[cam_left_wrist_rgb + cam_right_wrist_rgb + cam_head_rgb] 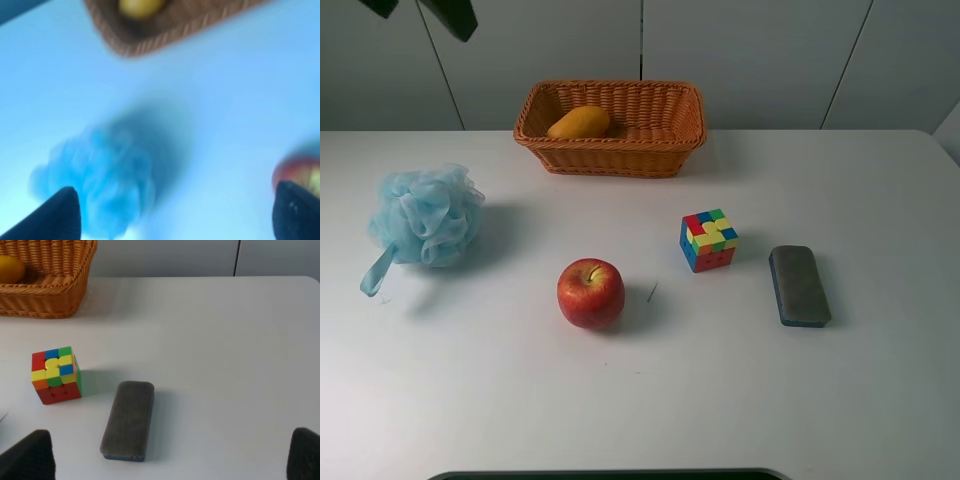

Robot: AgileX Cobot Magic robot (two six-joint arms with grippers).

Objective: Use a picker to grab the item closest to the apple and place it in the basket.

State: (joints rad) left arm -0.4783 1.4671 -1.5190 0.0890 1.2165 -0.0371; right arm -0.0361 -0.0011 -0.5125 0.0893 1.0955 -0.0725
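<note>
A red apple [590, 292] sits on the white table [640, 400], front of centre. A multicoloured puzzle cube [708, 240] stands to its right and is the nearest item to it; it also shows in the right wrist view [55, 374]. A wicker basket [535, 130] at the back holds a yellow mango [580, 122]. My left gripper [177, 215] is open and empty, high above the blue bath pouf [100, 182]; its view is blurred. My right gripper [165, 460] is open and empty, above the table on the near side of the grey eraser [127, 419].
A light blue bath pouf [425, 215] lies at the left. A grey board eraser [799, 285] lies right of the cube. Dark parts of my left arm [450, 15] show at the top left. A wall runs behind the table.
</note>
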